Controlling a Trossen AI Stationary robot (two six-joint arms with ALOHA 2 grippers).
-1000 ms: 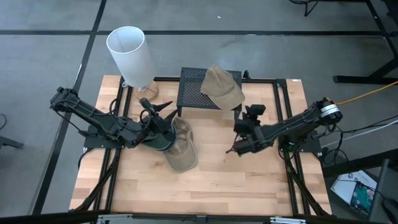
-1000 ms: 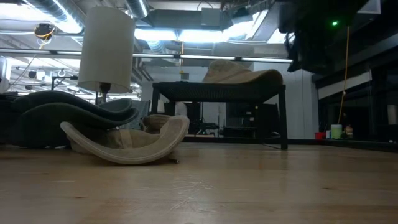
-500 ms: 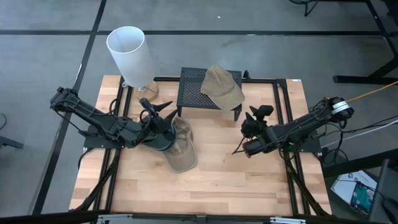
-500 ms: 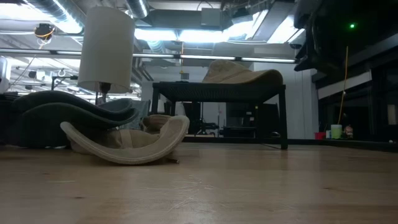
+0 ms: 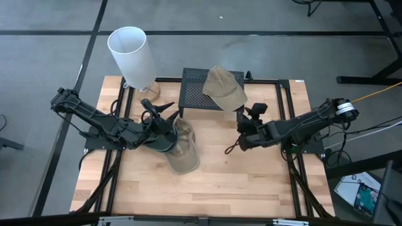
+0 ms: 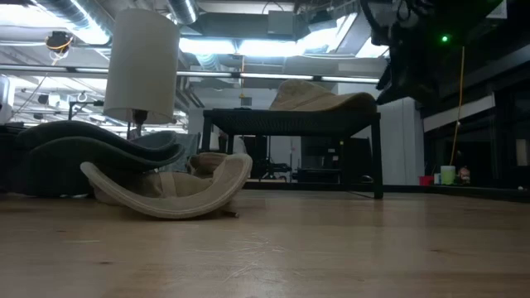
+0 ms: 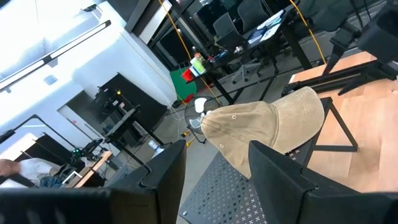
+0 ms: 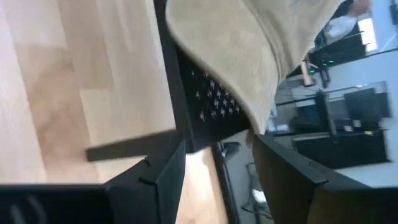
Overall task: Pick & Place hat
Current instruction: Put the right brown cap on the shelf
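**A:** While hanging over the table, right gripper sat with fingers parted, gripping nothing. Left gripper?

**B:** Well above the upturned hat on the wood, fingers part open; not pinching it. Farther back, second hat draped on the black stand, nearer the right gripper.

high view: straight down over the whole table, from well above. low view: at tabletop level, close to the wood, facing the room. left wrist view: forward past own fingers toward the rack and cap. right wrist view: close under the same rack and cap, shared by all four.
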